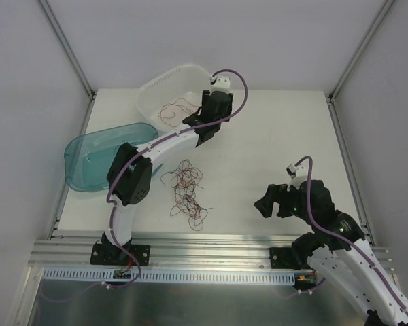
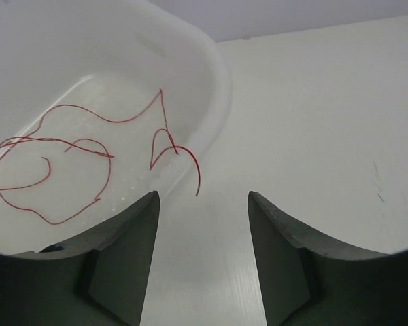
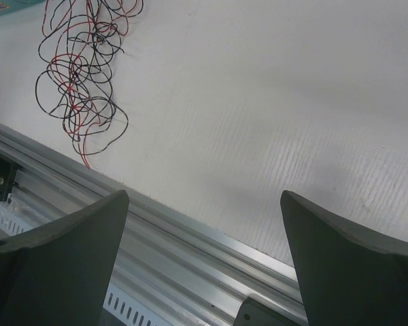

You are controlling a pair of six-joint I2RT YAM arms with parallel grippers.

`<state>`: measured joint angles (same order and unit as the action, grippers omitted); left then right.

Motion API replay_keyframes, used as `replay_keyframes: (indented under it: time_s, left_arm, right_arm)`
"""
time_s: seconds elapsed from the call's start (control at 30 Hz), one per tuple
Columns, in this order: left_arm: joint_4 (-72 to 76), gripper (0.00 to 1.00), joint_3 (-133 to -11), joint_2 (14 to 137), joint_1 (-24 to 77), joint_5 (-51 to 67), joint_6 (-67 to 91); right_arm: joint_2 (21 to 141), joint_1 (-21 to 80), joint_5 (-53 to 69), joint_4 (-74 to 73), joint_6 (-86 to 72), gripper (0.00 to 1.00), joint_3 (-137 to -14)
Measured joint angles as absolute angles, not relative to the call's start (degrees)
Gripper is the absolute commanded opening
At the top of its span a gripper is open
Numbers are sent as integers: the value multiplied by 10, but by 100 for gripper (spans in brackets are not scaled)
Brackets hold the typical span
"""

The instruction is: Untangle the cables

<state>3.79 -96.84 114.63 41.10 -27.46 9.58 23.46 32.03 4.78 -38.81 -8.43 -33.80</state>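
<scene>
Sorting appears to be the step: freed red strands (image 1: pixel 177 109) lie in the white bin (image 2: pixel 217 75).

- Left gripper (image 2: pixel 202 197): jaws apart, empty, above the bin's right rim. The red strands lie just ahead and left of it, untouched.
- Main tangle (image 1: pixel 187 193): red and black, on the table (image 1: pixel 272 149), well apart from the left gripper.
- Right gripper (image 3: pixel 205 195): spread wide, empty. The tangle sits beyond it, to its left.

Recommended: pinch one outlying loop and lift slowly while the other arm pins the clump.

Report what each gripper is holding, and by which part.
Nothing is held. The left gripper stands open at the white bin, the red wires lying loose inside it; the right gripper hangs open above the table, apart from the tangled clump.
</scene>
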Motion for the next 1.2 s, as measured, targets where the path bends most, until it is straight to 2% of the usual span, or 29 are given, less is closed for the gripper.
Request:
replay_keyframes:
  time_s: [0.03,0.07,0.2,0.47,0.97,1.17,1.2]
  left_arm:
    - [39,50,-982,1162,414,-294,90]
    - [38,44,-997,1181,417,-320,83]
    - [35,33,-1049,1242,430,-401,70]
    - [35,33,-1085,1285,446,-472,68]
    - [43,31,-1120,1318,446,-514,65]
    - [44,24,-1120,1318,446,-516,64]
    - [44,20,-1120,1318,446,-516,63]
  right_arm:
    - [237,320,49,-387,-85,100,-338]
    - [238,320,50,-387,-85,100,-338]
    - [239,320,52,-387,-86,100,-338]
    - [239,320,53,-387,-86,100,-338]
    - [233,320,54,-383,-86,100,-333]
    - [233,320,54,-383,-86,100,-330]
    - [233,320,54,-383,-86,100,-330]
